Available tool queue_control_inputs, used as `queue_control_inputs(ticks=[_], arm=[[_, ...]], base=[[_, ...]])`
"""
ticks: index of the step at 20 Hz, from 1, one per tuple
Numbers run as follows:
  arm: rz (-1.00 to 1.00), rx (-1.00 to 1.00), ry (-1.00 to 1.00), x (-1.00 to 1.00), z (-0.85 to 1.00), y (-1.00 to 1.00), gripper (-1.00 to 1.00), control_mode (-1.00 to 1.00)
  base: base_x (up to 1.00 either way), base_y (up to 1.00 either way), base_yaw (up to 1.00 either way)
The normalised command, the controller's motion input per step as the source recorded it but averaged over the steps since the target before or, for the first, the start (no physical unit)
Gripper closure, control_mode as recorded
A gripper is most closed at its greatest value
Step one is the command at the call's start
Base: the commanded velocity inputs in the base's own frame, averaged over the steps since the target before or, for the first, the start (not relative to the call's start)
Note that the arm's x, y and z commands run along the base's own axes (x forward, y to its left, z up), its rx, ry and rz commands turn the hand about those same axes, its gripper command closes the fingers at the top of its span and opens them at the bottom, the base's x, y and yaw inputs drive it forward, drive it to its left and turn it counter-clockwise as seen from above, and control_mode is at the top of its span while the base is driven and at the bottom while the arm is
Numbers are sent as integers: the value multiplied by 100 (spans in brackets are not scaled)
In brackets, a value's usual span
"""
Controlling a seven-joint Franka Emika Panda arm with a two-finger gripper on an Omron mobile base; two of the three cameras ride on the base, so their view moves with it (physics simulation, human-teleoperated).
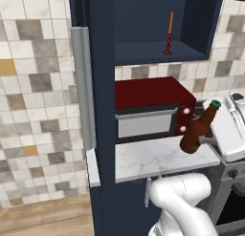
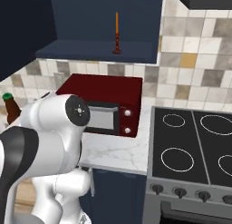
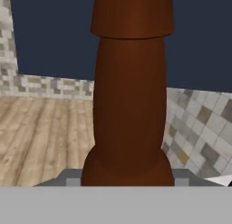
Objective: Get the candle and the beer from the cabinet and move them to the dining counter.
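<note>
End effector [image 1: 203,140] status: fingers pinching the beer bottle [image 1: 198,129] low on its body, near the base. In the hand view a grey fingertip [image 3: 71,177] shows at each side of the bottle's flared base, touching the glass. The bottle is tilted in the left base view, green cap [image 1: 216,104] up and leaning toward the robot's right, and it hangs in the air in front of the red microwave [image 1: 148,108], over the floor, short of the marble bench [image 1: 153,158].

Hazards, judged from this pose:

1. Slip. The grip sits low on a smooth, tilted bottle, so most of the bottle stands above the fingers. A fast swing or base turn could pivot or drop it.
2. Collision. The open cabinet door [image 1: 103,87] with its silver bar handle [image 1: 81,87] stands close on the left. A wide sweep toward the dining counter could strike it with the arm or bottle.
3. Microwave contact. The bottle is well away from it; keep clear when rotating.

The candle [image 1: 169,34] stands upright on the cabinet shelf [image 1: 153,51], well apart from the bottle, not yet fetched. The open door must stay clear for that second reach.
</note>
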Motion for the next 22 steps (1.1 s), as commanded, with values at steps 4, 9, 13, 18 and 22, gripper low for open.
queue_control_inputs(ticks=[4, 9, 13, 18, 22], arm=[[0, 0, 0, 0, 0, 0, 100, 100], [0, 0, 0, 0, 0, 0, 100, 100], [0, 0, 0, 0, 0, 0, 100, 100], [0, 0, 0, 0, 0, 0, 100, 100], [0, 0, 0, 0, 0, 0, 100, 100]], base=[[-57, -17, -33], [-53, -18, -46], [-41, -8, -53], [-32, -2, -57], [-30, 0, -57]])
